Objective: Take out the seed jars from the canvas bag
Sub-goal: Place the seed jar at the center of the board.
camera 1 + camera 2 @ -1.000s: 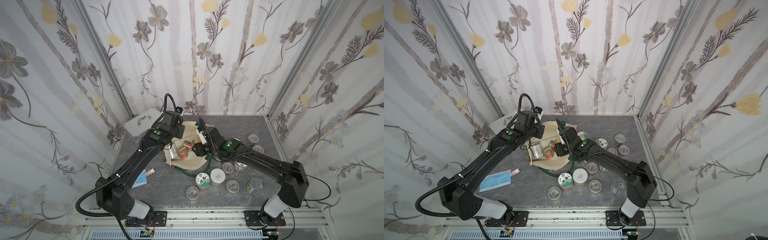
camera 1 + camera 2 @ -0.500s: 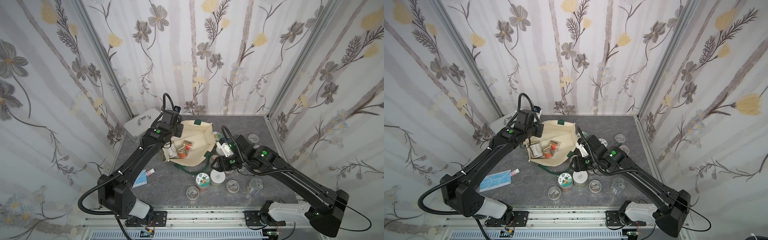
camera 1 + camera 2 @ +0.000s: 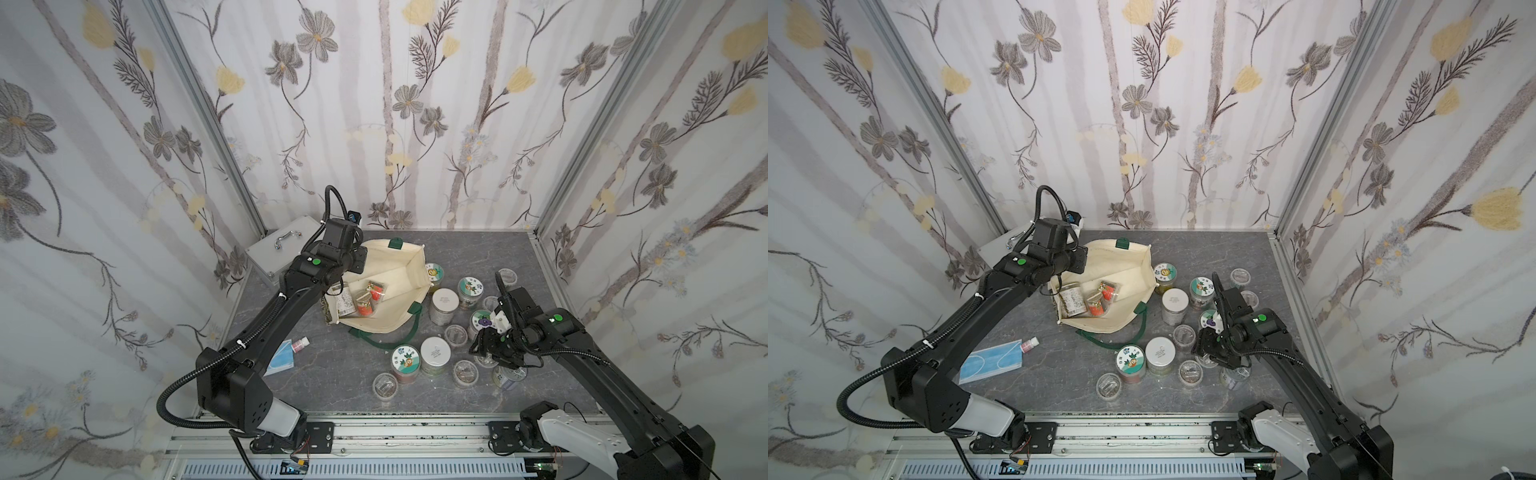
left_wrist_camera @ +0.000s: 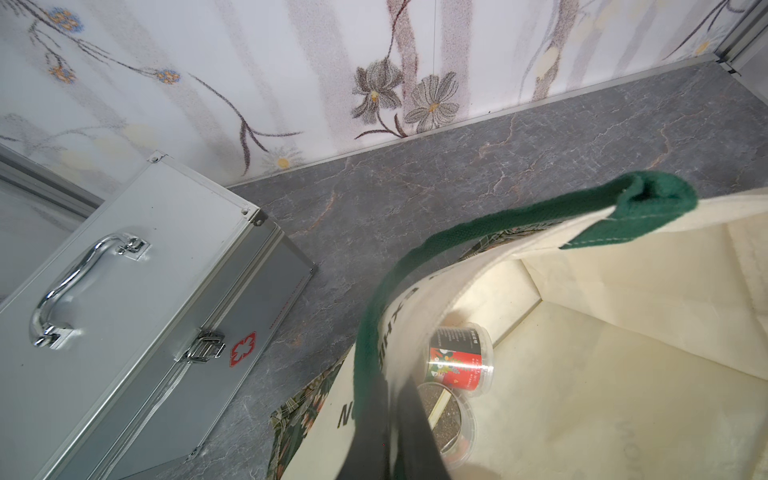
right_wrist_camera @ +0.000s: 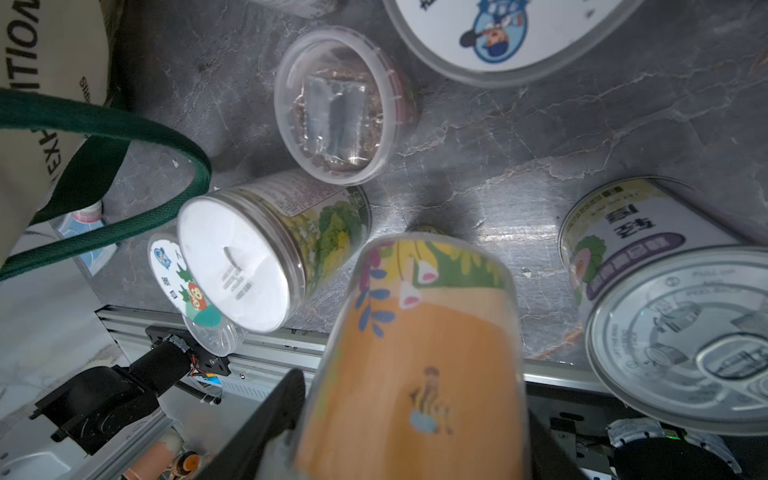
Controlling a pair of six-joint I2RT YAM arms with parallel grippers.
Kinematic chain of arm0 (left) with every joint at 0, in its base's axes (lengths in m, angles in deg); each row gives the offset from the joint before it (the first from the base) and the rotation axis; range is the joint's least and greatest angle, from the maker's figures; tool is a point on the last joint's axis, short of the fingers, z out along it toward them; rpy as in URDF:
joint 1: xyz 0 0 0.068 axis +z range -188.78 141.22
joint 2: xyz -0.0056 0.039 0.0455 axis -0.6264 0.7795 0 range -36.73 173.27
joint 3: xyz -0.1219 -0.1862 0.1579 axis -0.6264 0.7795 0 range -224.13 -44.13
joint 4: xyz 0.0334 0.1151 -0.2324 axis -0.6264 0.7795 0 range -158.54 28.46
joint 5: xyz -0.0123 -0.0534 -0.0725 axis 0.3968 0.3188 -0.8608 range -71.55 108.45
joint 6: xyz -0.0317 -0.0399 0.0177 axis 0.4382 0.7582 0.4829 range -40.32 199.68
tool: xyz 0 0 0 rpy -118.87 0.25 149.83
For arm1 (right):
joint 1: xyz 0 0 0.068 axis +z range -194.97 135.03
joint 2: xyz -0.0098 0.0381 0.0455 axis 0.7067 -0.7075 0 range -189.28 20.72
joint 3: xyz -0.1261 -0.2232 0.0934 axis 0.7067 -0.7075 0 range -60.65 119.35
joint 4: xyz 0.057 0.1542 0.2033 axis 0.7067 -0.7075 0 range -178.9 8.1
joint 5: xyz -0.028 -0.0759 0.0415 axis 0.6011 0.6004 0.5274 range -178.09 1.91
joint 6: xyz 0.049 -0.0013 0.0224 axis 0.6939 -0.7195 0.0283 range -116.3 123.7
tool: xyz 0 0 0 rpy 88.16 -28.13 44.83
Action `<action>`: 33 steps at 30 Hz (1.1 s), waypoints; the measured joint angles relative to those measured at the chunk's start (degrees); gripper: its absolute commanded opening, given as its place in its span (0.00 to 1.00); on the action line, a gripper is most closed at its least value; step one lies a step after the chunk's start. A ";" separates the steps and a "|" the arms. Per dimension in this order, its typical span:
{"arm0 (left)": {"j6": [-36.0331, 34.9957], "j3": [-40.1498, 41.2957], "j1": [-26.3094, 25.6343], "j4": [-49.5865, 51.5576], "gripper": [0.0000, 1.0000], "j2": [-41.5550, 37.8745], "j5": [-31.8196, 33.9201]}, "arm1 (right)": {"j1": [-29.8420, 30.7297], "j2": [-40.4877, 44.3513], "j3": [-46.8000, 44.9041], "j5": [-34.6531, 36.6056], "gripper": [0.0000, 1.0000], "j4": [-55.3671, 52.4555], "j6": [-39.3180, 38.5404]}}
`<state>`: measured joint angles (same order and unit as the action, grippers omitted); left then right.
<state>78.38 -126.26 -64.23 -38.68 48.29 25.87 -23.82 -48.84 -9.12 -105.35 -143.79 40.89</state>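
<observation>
- Both top views: even, diffuse light from overhead, moderately bright; pale walls (image 3: pixel 374 83) slightly washed
- On the table (image 3: pixel 478 257): soft, short shadows beneath the seed jars (image 3: pixel 444 301), no hard edges
- Top-view margins: wide-angle bowing of the corner posts (image 3: pixel 597 124); detail softens toward the corners
- Left wrist view: bright; silver case (image 4: pixel 145 257) shows small glints on its chrome grip; green handle (image 4: pixel 368 345) of the canvas bag (image 4: pixel 623 395) turns dark and blurred nearest the lens
- Right wrist view: dimmer, table in shadow with one pale glare patch; orange-labelled jar (image 5: pixel 415 353) close to the lens, out of focus and smeared
</observation>
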 measured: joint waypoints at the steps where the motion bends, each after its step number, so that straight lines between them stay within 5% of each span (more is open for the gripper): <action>1: 0.00 0.00 0.00 0.00 0.00 0.00 -0.09 | -1.33 -0.68 -0.15 -0.48 0.59 -0.07 -0.28; 29: 0.22 -0.13 0.33 0.39 0.00 -0.52 -1.66 | -9.03 -21.18 2.49 -2.14 0.66 1.16 -5.64; 33: 0.22 -0.13 0.33 0.42 0.00 -0.55 -1.66 | -9.55 -23.76 3.54 -1.73 0.74 2.10 -6.93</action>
<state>78.60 -126.39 -63.91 -38.26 47.74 24.21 -33.38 -72.60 -5.58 -107.07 -141.69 33.96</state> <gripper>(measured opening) 0.073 0.694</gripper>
